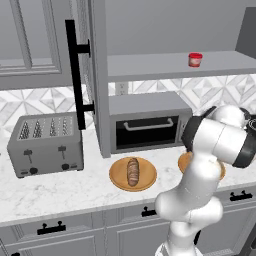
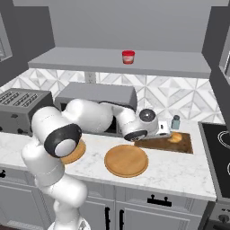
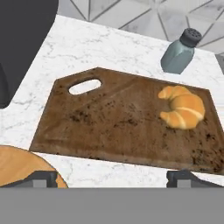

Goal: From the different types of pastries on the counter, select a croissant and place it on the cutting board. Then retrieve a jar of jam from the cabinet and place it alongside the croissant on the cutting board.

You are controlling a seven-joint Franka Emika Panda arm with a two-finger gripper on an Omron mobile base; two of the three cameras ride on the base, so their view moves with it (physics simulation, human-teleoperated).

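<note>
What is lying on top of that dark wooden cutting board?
Just the croissant, near one end of the cutting board; the rest is bare wood. The gripper hovers empty. In the right base view, the arm covers the board's left end.

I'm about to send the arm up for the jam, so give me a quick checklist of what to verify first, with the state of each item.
1. Croissant lies on the cutting board: ok.
2. Gripper is empty, fingertips spread apart with nothing between them: ok.
3. Cabinet door is open, so the shelf is exposed: ok.
4. Jar of jam stands upright on that shelf, alone: ok.
5. Bare board surface is left beside the croissant for the jar: ok.
6. Clear upward path past the microwave under the shelf: cannot tell.
</note>
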